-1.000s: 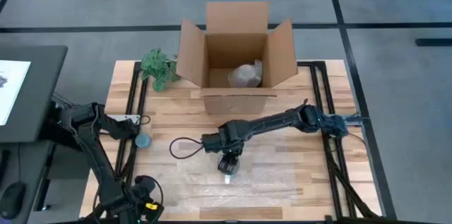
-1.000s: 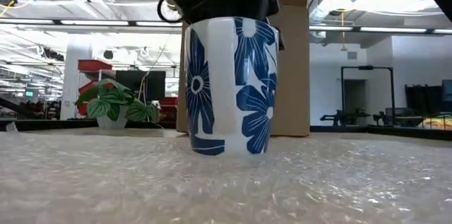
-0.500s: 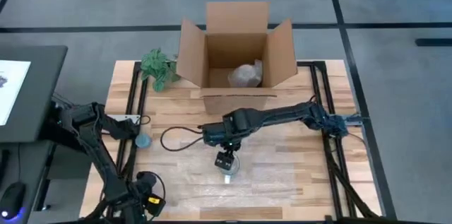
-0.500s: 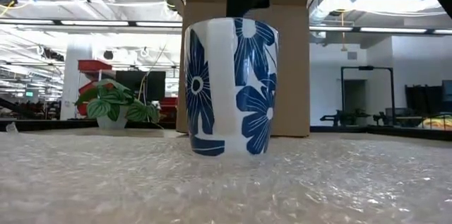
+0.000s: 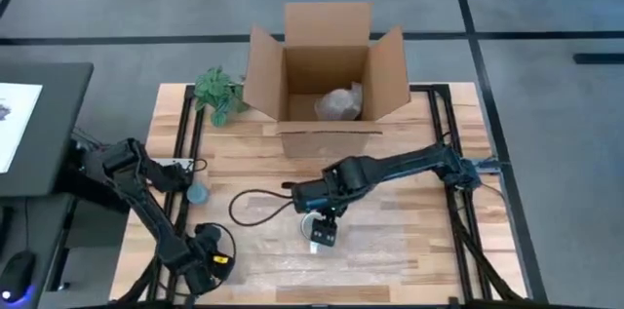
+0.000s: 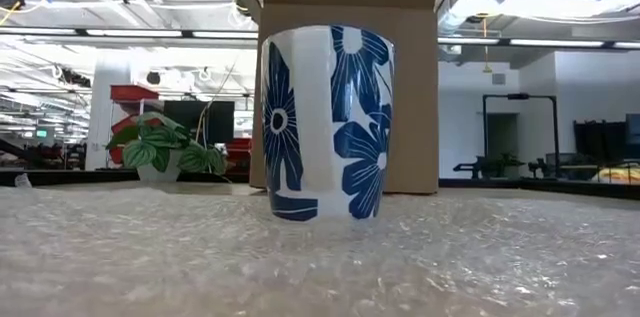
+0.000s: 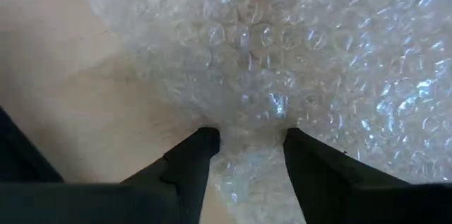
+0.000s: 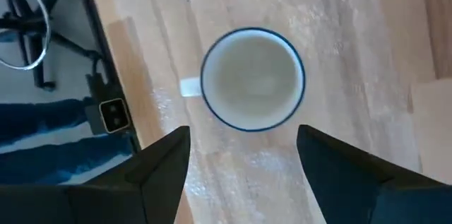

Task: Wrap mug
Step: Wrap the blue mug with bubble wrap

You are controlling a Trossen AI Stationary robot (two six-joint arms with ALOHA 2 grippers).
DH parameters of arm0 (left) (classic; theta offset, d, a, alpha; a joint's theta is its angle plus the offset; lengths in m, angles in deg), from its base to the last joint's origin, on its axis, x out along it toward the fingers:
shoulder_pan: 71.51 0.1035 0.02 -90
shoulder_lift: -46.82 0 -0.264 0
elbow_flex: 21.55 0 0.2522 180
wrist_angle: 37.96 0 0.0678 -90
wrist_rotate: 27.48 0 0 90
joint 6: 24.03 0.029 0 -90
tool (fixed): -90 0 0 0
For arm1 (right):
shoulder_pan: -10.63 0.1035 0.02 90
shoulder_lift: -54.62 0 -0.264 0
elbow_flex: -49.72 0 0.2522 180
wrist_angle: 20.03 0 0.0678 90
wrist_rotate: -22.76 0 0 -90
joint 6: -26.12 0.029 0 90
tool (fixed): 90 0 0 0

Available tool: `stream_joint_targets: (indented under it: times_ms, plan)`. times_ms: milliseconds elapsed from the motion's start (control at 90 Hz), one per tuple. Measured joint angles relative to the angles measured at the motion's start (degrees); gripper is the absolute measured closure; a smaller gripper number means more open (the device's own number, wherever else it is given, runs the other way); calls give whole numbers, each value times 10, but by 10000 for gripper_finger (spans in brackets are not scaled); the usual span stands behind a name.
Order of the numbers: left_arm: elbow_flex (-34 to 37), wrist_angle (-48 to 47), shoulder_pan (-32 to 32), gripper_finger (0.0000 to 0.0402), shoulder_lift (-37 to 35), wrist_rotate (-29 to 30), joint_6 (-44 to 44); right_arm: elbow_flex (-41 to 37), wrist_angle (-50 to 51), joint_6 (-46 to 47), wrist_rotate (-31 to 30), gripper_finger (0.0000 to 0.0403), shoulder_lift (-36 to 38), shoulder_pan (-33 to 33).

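Item: mug [image 6: 328, 122], white with blue flower print. Stood upright on the bubble wrap sheet [image 6: 320, 257] spread over the near half of the wooden counter [image 5: 409, 168], handle to one side, held by nothing.

Item: right gripper [image 8: 244, 155]. Hung directly above the mug's open mouth, fingers spread wide and empty, clear of the rim.

Item: left gripper [image 7: 247, 139]. Was at the near-left corner of the sheet, low over the counter. Fingers stood partly apart with a fold of wrap between them; whether they actually pinched it could not be told from the wrist view.

Item: cardboard box [image 5: 327, 70]. Open at the far edge of the counter, a wrapped bundle [image 5: 339, 104] inside.

Item: small potted plant [image 5: 220, 94]. Stood just beside the box.

Risk: the mug stood free on a springy, slippery film. If the left gripper pulled the corner up or across sharply, the sheet could drag under the base and tip the mug. A loose pinch could let the wrap slip out mid-fold. The right gripper, descending off-centre, could knock the rim.
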Motion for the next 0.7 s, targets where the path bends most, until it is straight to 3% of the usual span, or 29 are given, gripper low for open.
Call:
stream_joint_targets:
  times_ms: [144, 200, 356, 489, 700]
  plan:
    - [-18, -23, 5, 374, 2, 30, 62, 9, 13, 12, -18, 155, 10, 24]
    - [-29, -36, 5, 391, 2, 58, 83, 5, 19, 23, -26, 155, 20, 36]
    - [-86, -57, 20, 400, 1, 92, 147, 6, 91, 49, -96, 155, 52, 69]
    - [-153, -104, 47, 401, 1, 126, 210, -2, 71, 47, -147, 155, 81, 96]
    - [-273, -107, 124, 401, 0, 204, 395, -7, 86, 80, -222, 155, 87, 128]
